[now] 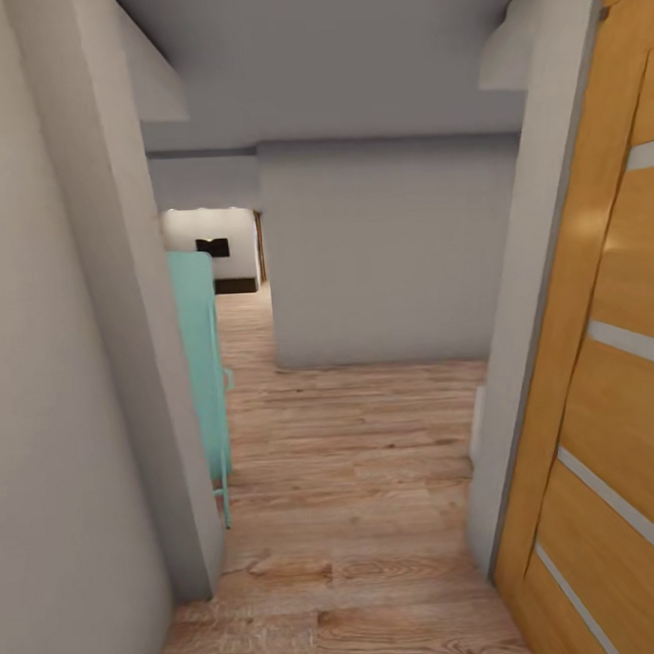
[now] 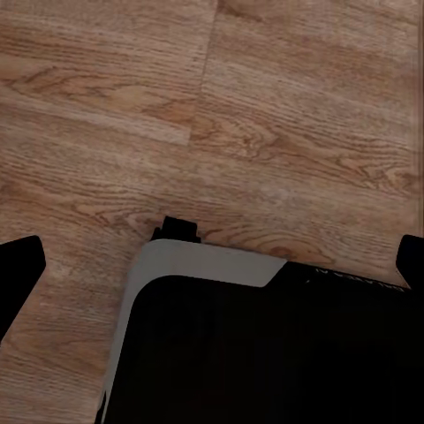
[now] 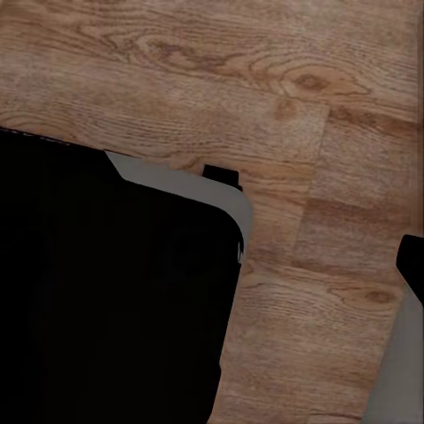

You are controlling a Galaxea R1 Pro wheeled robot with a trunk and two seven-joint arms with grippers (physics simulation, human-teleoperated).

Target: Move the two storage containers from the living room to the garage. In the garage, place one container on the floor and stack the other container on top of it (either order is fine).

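The two storage containers are out of view, and so are the garage and its floor. I am in a narrow hallway with a light wood plank floor [image 1: 353, 478]. My left gripper [image 2: 212, 263] is open: its black fingertips [image 2: 19, 265] stand at opposite edges of the left wrist view, with nothing between them. My right gripper [image 3: 212, 265] hangs over the planks with one black fingertip [image 3: 413, 263] at the picture's edge. The other fingertip is lost against my black base, and nothing is held.
An orange door [image 1: 605, 381] with pale stripes stands open at the right. A grey wall [image 1: 72, 376] runs close along the left, with a teal piece of furniture [image 1: 200, 352] behind its corner. A grey wall block [image 1: 381, 258] faces me; a passage left of it leads to a lit room [image 1: 214, 242]. My black base [image 2: 265, 353] is below both wrists.
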